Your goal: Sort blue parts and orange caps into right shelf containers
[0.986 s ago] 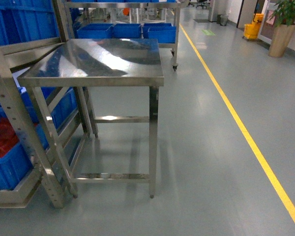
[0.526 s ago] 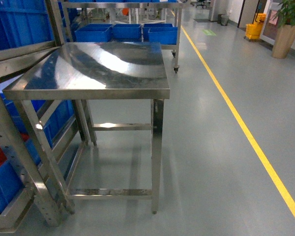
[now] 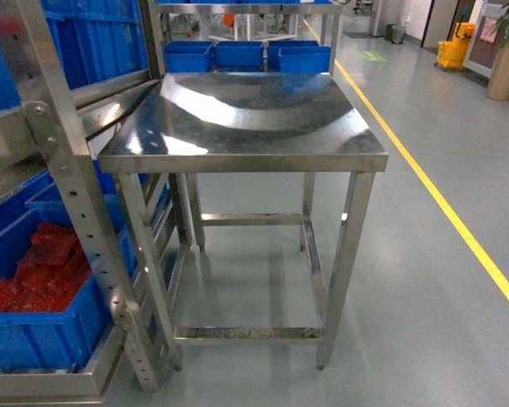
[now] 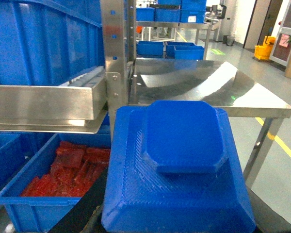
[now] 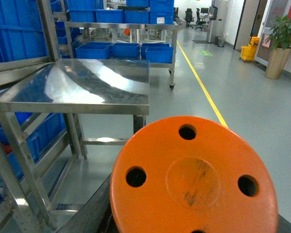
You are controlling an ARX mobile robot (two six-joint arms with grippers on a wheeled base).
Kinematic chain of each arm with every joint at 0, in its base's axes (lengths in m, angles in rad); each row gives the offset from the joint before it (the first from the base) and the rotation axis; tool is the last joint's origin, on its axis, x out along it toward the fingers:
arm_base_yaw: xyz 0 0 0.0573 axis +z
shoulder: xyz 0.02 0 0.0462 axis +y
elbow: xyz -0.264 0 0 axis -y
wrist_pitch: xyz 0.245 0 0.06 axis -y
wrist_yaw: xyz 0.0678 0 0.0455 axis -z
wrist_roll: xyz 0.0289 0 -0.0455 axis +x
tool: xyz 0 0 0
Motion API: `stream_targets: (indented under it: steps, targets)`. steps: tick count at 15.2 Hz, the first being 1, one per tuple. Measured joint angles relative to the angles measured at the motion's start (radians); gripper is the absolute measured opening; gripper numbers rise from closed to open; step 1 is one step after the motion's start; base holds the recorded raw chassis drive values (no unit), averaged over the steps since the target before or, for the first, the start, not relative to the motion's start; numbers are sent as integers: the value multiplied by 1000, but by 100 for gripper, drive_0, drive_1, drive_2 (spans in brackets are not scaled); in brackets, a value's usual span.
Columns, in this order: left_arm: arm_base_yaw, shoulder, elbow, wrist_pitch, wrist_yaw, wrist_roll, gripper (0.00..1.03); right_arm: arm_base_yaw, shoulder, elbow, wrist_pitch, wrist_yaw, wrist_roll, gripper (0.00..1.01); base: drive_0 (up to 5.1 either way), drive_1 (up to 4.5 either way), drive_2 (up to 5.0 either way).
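A blue part (image 4: 179, 170), a stepped square block with bevelled edges, fills the lower left wrist view. My left gripper (image 4: 177, 228) is shut on it, with one dark finger (image 4: 85, 211) showing at its left. An orange cap (image 5: 194, 179), a round disc with several holes, fills the lower right wrist view, and my right gripper (image 5: 194, 229) is shut on it. Blue containers (image 3: 237, 55) sit on a low shelf behind the steel table. Neither gripper shows in the head view.
A steel table (image 3: 246, 114) stands straight ahead. A steel rack (image 3: 68, 186) at the left holds a blue crate of red pieces (image 3: 42, 331). A yellow floor line (image 3: 441, 212) runs along the right, with a plant pot (image 3: 507, 68) beyond it.
The head view has swung left: the table has shifted from left to centre, and the rack post and the crate of red pieces now fill the left side.
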Motion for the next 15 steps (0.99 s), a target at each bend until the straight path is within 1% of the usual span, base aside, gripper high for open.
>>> stream_targets:
  steps: [9, 15]
  targets:
    - [0, 0, 0, -1, 0, 0, 43, 0, 0, 0, -6, 0, 0, 45, 0, 0, 0]
    - [0, 0, 0, 0, 0, 0, 43, 0, 0, 0, -1, -2, 0, 45, -501, 236, 236]
